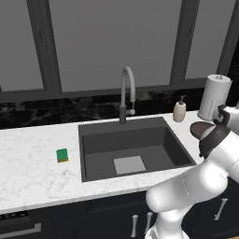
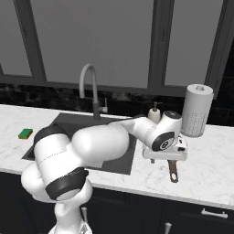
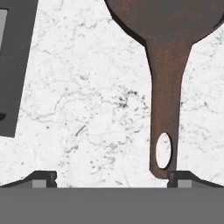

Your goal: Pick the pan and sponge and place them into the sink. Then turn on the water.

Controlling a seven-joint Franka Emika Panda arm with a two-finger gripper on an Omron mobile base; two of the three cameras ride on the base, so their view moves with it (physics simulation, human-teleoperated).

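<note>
Spread fully wide, my end effector (image 3: 109, 177) grips nothing. It hovers over the pan (image 3: 166, 65) handle on the marble countertop (image 3: 87, 100), right of the sink (image 1: 135, 144).

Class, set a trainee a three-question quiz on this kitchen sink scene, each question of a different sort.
1. True or false: the small green square sponge lies inside the dark grey rectangular sink.
2. Which side of the sink holds the reddish-brown round frying pan: A window side, B soap-bottle side, C sponge side?
3. Fill in: the gripper's fingers stand ___.

Key: 1 false; 2 B; 3 open.
</note>
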